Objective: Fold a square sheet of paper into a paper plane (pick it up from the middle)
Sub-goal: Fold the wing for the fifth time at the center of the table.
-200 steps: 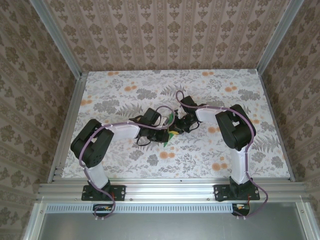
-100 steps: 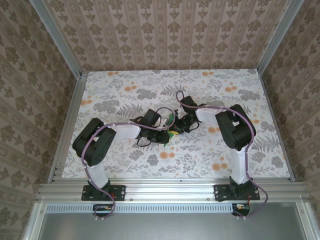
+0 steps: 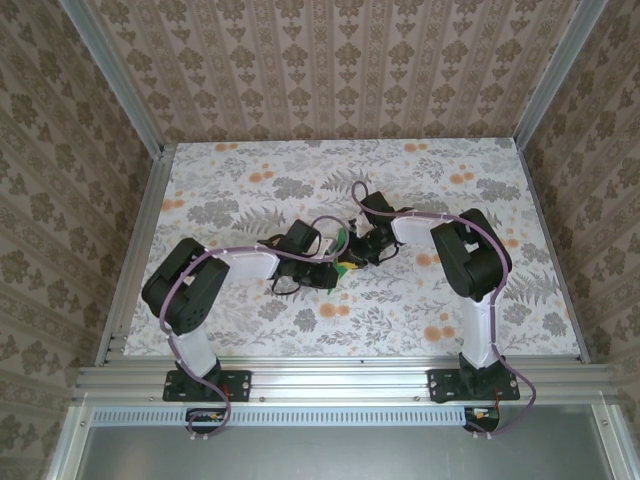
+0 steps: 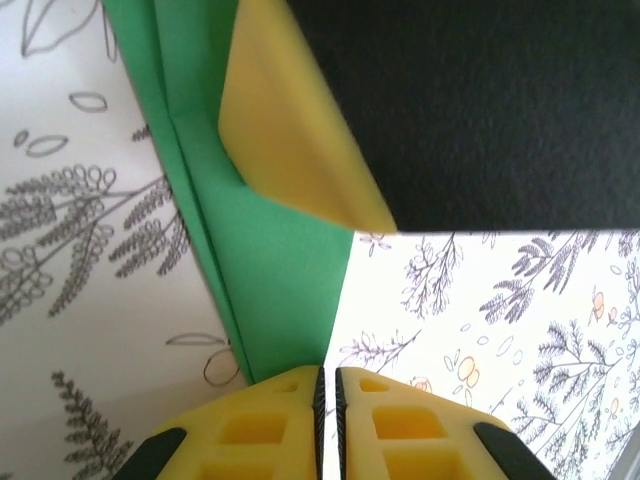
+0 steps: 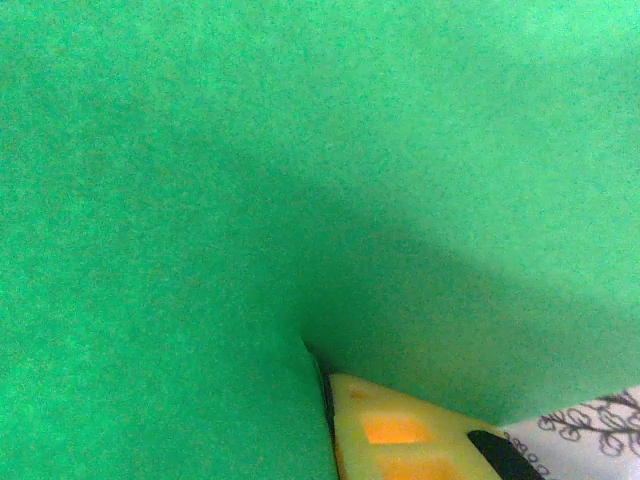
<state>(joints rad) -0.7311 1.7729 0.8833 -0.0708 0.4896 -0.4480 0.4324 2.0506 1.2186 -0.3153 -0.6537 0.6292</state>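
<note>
The square sheet of paper (image 4: 280, 260) is bright green and partly folded, with a long crease along its left side. It sits between both grippers at the middle of the table (image 3: 250, 180). My left gripper (image 4: 328, 372) is slightly open, and the sheet's right edge runs straight into the slit between its yellow pads. My right gripper (image 5: 326, 385) is slightly open around the paper (image 5: 300, 150), which puckers where it enters the jaws and hides one finger. In the left wrist view the right gripper's yellow finger (image 4: 290, 130) lies against the sheet. From above, the two grippers (image 3: 335, 268) (image 3: 352, 255) almost touch.
The floral tabletop is bounded by aluminium rails (image 3: 135, 250) and patterned walls on three sides. Both arms reach inward, elbows (image 3: 185, 285) (image 3: 470, 250) out to the sides. A purple cable (image 3: 360, 190) loops above the right wrist.
The left arm's elbow has swung slightly right and back again, with its wrist staying by the paper. The right arm has not moved.
</note>
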